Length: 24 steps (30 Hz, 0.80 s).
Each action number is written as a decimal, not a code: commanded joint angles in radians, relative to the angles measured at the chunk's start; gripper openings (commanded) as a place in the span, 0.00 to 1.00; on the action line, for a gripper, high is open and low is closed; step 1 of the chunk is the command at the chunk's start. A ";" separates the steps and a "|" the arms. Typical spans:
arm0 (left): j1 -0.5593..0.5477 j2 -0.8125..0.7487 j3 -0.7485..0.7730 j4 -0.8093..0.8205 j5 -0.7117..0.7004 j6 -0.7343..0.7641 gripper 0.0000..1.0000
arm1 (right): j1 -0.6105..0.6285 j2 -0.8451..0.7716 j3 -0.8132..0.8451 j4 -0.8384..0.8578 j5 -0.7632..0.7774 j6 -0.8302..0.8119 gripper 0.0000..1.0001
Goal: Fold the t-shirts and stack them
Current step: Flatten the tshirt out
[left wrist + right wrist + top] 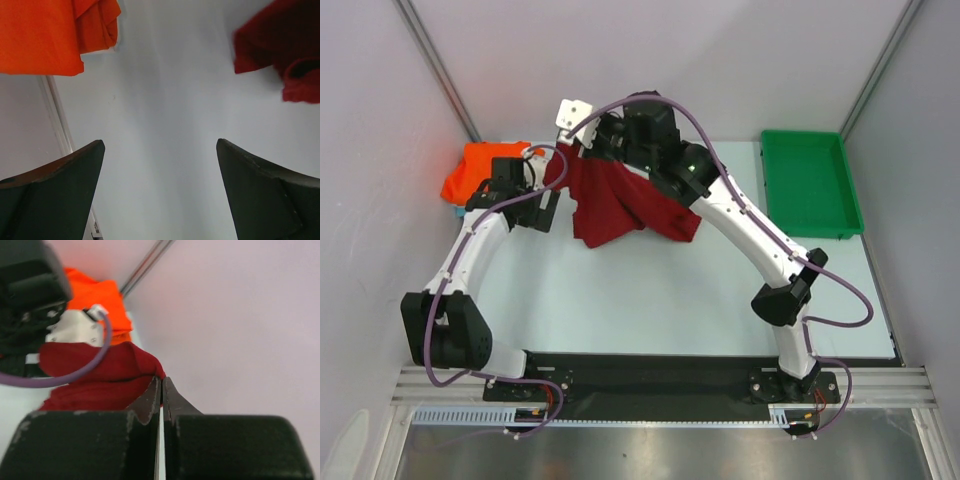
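Note:
The dark red t-shirt (620, 205) hangs bunched at the back middle, its lower part resting on the table. My right gripper (582, 140) is shut on its top edge and holds it up; the right wrist view shows the closed jaws (161, 380) pinching the red cloth (100, 375). The bright orange t-shirt (480, 170) lies folded in the back left corner, with a teal-blue edge (458, 211) under it. My left gripper (535, 165) hovers between the two shirts, open and empty (160, 145). The orange cloth (40, 35) shows upper left and the red cloth (280, 55) upper right.
A green plastic tray (810, 180) sits at the back right. Enclosure walls stand close on the left, back and right. The left arm's wrist and purple cable (75, 365) cross just in front of the red shirt.

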 commanded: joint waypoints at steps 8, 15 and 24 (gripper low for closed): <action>0.013 0.032 0.049 0.024 0.035 -0.066 1.00 | -0.284 -0.138 0.000 0.232 0.080 0.101 0.00; 0.013 0.083 0.077 0.012 0.068 -0.088 1.00 | -0.527 -0.511 -0.791 0.140 0.066 0.181 0.00; 0.000 0.316 0.188 -0.080 0.390 -0.092 0.98 | -0.548 -0.735 -1.218 0.046 -0.029 0.210 0.00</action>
